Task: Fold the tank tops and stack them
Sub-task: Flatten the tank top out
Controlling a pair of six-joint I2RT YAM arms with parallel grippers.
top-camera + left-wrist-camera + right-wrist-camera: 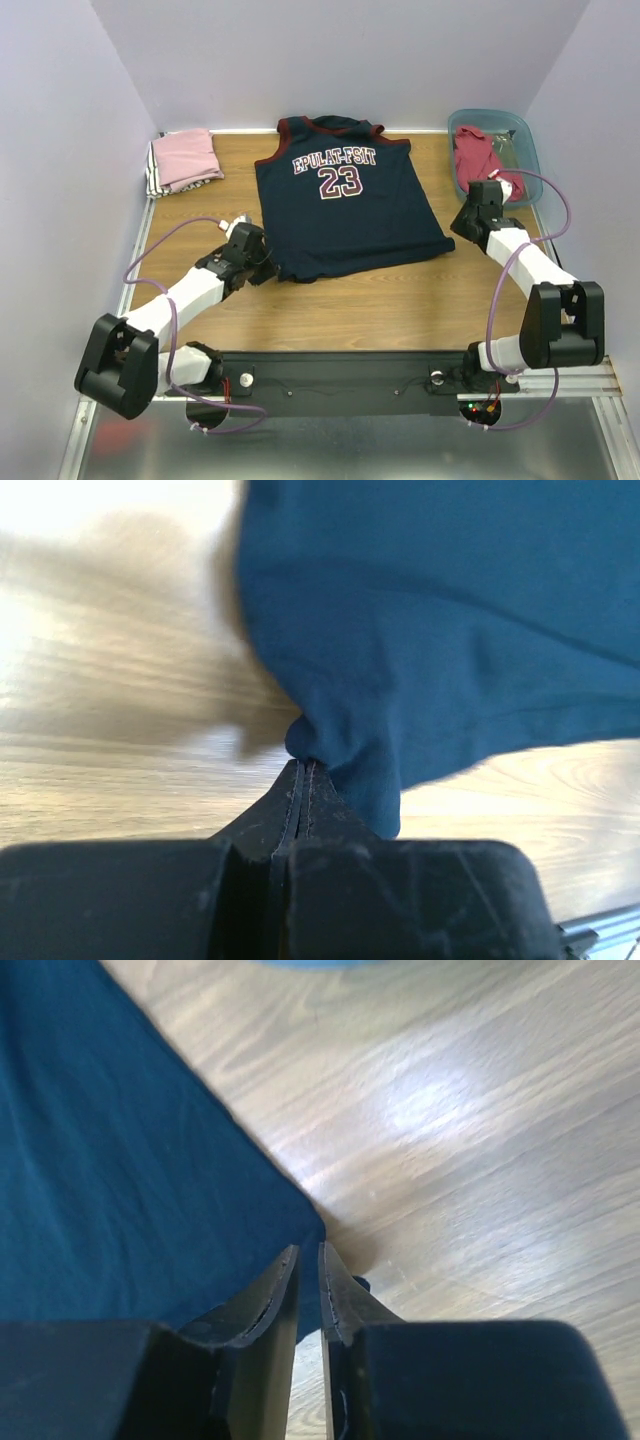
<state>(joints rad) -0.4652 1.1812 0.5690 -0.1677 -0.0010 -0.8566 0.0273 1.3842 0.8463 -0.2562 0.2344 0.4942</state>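
Note:
The navy jersey (345, 200) with maroon trim and a white-outlined maroon "23" lies spread flat on the wooden table, hem toward me. My left gripper (268, 268) is at its bottom-left corner; in the left wrist view the gripper (303, 765) is shut on a bunched bit of the navy cloth (450, 630). My right gripper (460, 228) is at the bottom-right corner; in the right wrist view the gripper (308, 1250) is nearly closed, with the corner of the cloth (100, 1160) lying free below its jaws. A folded pink top (185, 158) lies at the back left. A red top (478, 155) lies in the bin.
The teal plastic bin (532, 150) stands at the back right, close behind my right wrist. Purple walls enclose the table on three sides. Bare wood (400, 300) lies between the jersey's hem and the arm bases.

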